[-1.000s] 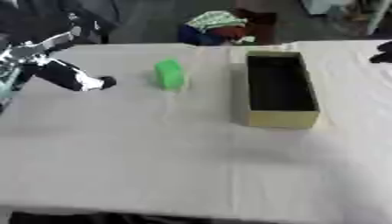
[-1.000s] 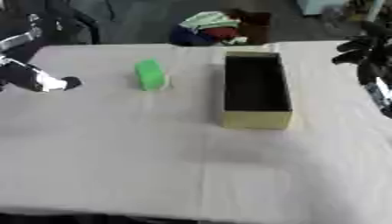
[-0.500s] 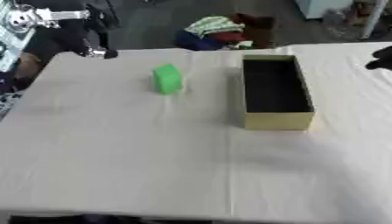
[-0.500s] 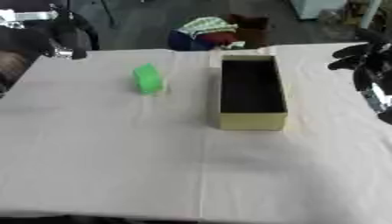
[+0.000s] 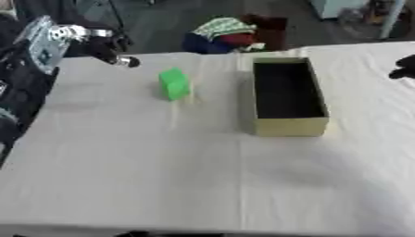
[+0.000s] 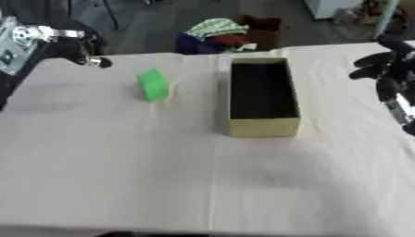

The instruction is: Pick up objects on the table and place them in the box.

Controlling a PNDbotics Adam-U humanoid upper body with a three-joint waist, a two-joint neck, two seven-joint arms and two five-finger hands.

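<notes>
A green block [image 5: 173, 84] stands on the white tablecloth, left of centre toward the far side. To its right lies a long open cardboard box [image 5: 290, 126] with a dark, empty inside. My left hand [image 5: 107, 52] hovers over the far left corner of the table, up and left of the block and apart from it. Its dark fingers stretch out toward the block and hold nothing. My right hand [image 6: 379, 62] shows at the right edge, beside the box, with spread fingers and nothing in it.
A heap of coloured cloth and dark bags [image 5: 233, 33] lies on the floor beyond the far edge. My left arm's silver and black parts [image 5: 32, 60] fill the left side. The white cloth [image 5: 203, 176] stretches wide toward the near edge.
My left hand moved from the table's left side to the far left corner, then shifted a little toward the green block. The view also shifted. Block and box stayed put.
</notes>
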